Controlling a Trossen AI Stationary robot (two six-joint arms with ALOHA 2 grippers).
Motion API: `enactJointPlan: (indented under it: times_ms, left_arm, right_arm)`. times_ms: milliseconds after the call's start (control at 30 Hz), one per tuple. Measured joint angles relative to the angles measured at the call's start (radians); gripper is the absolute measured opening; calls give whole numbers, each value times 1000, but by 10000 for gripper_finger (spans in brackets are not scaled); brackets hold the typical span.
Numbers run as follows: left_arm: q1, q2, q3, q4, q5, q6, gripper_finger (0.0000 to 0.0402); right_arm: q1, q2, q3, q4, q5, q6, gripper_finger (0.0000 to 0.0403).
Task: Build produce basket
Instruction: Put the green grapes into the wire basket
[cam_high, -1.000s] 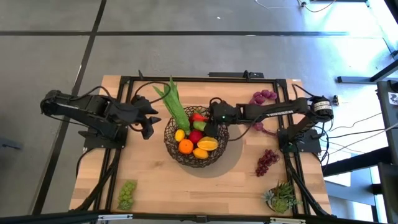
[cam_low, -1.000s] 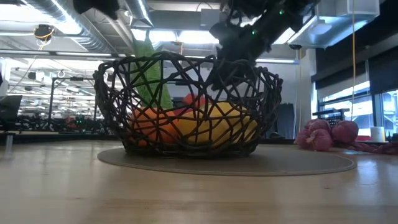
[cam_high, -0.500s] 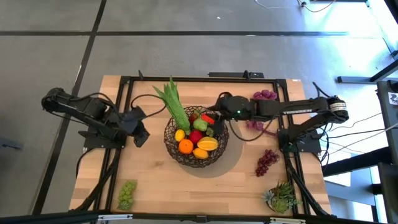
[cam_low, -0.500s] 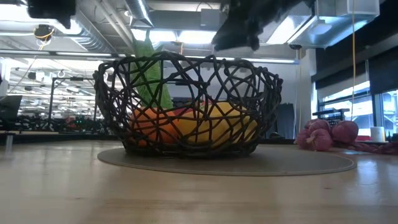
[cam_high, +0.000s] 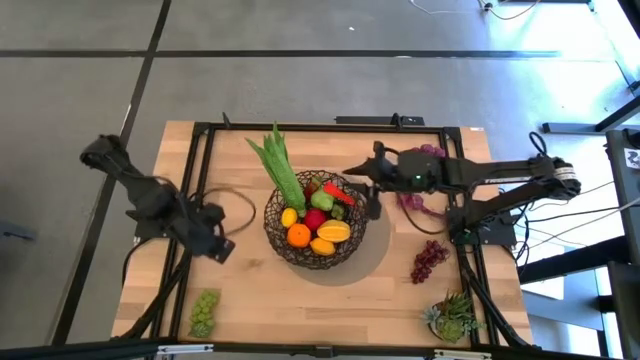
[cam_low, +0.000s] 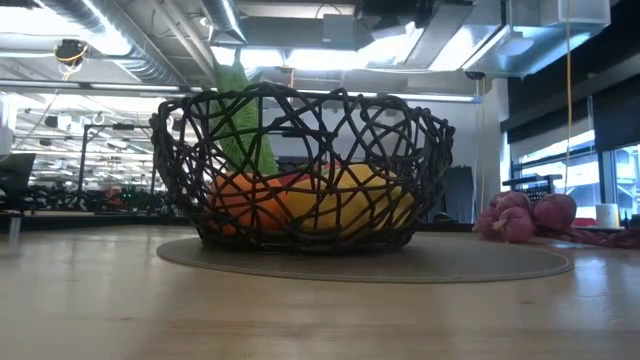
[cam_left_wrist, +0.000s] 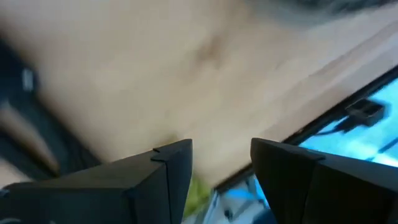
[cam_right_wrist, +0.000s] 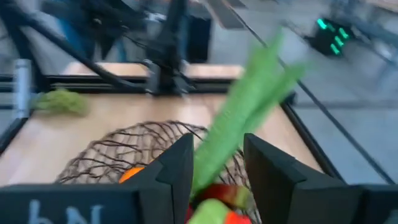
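Observation:
The dark wire basket stands on its grey mat at mid table. In it lie an orange, a mango, a lemon, a red apple and a red chilli. The leafy stalk leans out over its far-left rim. My right gripper hangs open above the basket's far-right rim, nothing between its fingers. My left gripper is open left of the basket, tipped down over bare wood. Green grapes lie near the front-left corner.
Purple grapes lie right of the basket. More purple produce sits at the far right under my right arm. A spiky succulent stands at the near right corner. A black frame borders the table.
My right gripper has risen out of the basket and drawn back toward the table's right edge, its fingers as far apart as before. My left gripper has swung toward the near edge, rolled and tipped downward. The red chilli in the basket has shifted right; the other produce has stayed put.

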Motion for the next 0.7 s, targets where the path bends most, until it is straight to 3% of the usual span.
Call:
enactJointPlan:
  times_ms: [100,267,700]
  left_arm:
    - [-71,63,0,1,56,-151,153]
    - [-169,164,0,47,59,-338,153]
    - [-353,464,0,238,157,-423,153]
  right_arm:
    - [1,-28,0,13,-108,-57,136]
    - [1,-62,0,28,-255,-133,136]
    - [1,-93,0,41,-279,-145,136]
